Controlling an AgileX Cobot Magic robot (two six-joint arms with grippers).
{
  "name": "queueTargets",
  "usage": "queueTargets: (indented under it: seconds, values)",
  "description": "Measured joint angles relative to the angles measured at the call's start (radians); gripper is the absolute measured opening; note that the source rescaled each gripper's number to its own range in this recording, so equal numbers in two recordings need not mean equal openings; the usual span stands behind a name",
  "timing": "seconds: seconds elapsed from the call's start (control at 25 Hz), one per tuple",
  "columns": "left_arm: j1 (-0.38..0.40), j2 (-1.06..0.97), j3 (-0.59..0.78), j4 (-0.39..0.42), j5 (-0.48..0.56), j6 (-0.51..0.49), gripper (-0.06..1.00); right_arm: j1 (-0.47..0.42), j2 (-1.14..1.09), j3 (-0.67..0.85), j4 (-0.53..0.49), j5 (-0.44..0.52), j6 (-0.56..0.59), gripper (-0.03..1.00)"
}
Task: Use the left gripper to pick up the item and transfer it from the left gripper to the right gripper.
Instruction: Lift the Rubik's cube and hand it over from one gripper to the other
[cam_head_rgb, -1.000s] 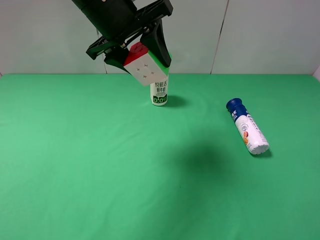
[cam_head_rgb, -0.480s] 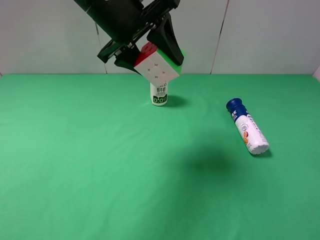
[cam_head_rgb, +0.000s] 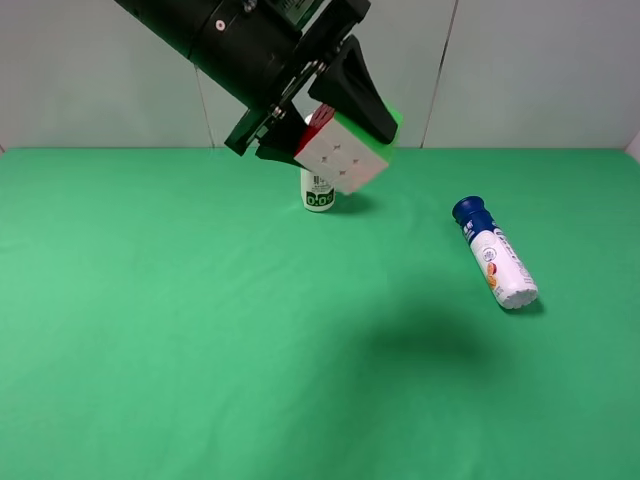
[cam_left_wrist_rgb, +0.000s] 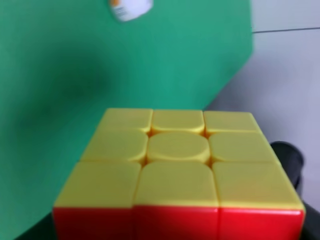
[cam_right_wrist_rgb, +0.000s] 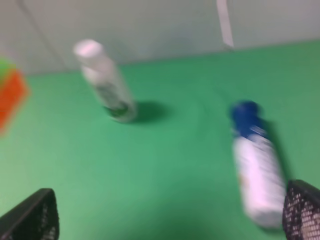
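One left end effector (cam_head_rgb: 336, 143) grips cube (cam_head_rgb: 347, 157) aloft.

I see the small 3x3 puzzle cube (cam_head_rgb: 342, 157) showing a white face with tiny dark marks, plus red and bright green. My left wrist view adds yellow, and the right wrist view orange. The left gripper (cam_head_rgb: 330, 143) is matte black. The far white plastic milk bottle (cam_head_rgb: 318, 190) carries green and dark print. The white tube bottle (cam_head_rgb: 497, 255) on the right has a blue cap and an orange patch. The table cloth (cam_head_rgb: 150, 320) is plain green.
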Motion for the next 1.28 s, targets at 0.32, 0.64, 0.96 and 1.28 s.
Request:
queueTargets:
  seconds: [0.32, 0.64, 0.96, 1.28]
  values:
    - [0.025, 0.000, 0.000, -0.107, 0.029, 0.079, 0.00, 0.025, 0.095, 0.000, 0.306, -0.056, -0.314, 1.00]
    - [0.027, 0.000, 0.000, -0.218, 0.108, 0.179, 0.00, 0.176, 0.314, -0.001, 0.418, -0.121, -0.561, 1.00]
    - [0.028, 0.000, 0.000, -0.254, 0.151, 0.224, 0.00, 0.284, 0.498, -0.001, 0.659, -0.218, -0.892, 1.00]
    - [0.028, 0.000, 0.000, -0.318, 0.181, 0.270, 0.00, 0.286, 0.631, -0.001, 0.889, -0.241, -1.194, 1.00]
